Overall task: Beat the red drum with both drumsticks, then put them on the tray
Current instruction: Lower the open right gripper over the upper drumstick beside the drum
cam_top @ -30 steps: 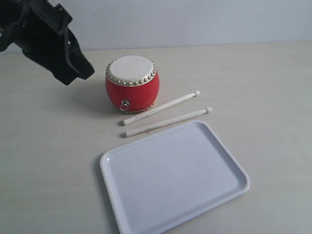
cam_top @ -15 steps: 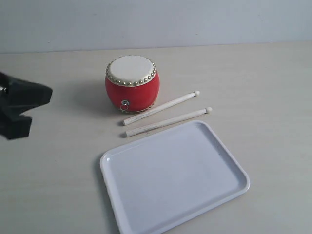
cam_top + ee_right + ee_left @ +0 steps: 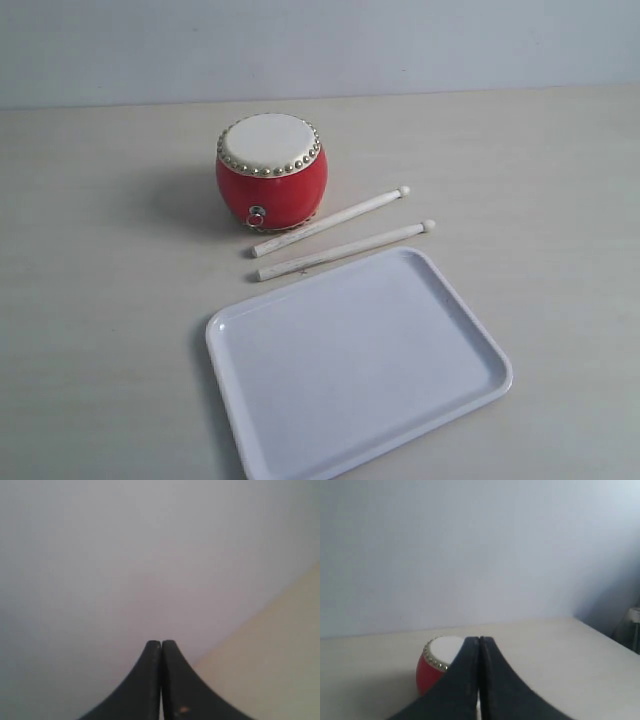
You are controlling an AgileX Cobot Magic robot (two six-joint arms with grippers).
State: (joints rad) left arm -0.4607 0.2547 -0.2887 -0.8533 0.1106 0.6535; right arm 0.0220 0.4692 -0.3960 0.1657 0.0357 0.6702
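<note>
The red drum (image 3: 271,172) stands upright on the pale table, cream skin up. Just to its right lie the two drumsticks (image 3: 331,221) (image 3: 346,250), side by side, bead tips toward the right. In front of them sits the white tray (image 3: 358,362), with nothing on it. Neither arm shows in the exterior view. My left gripper (image 3: 479,640) is shut and holds nothing; the red drum (image 3: 431,664) shows partly behind its fingers. My right gripper (image 3: 161,643) is shut with nothing in it, facing a blank wall and a strip of table.
A plain pale wall (image 3: 320,45) runs along the table's far edge. In the left wrist view a pale rounded object (image 3: 632,627) sits at the frame edge beyond the table corner.
The left arm, seen at the upper left a second ago, rose and swung off to the left and has left the exterior view. Drum, sticks and tray have not moved.
</note>
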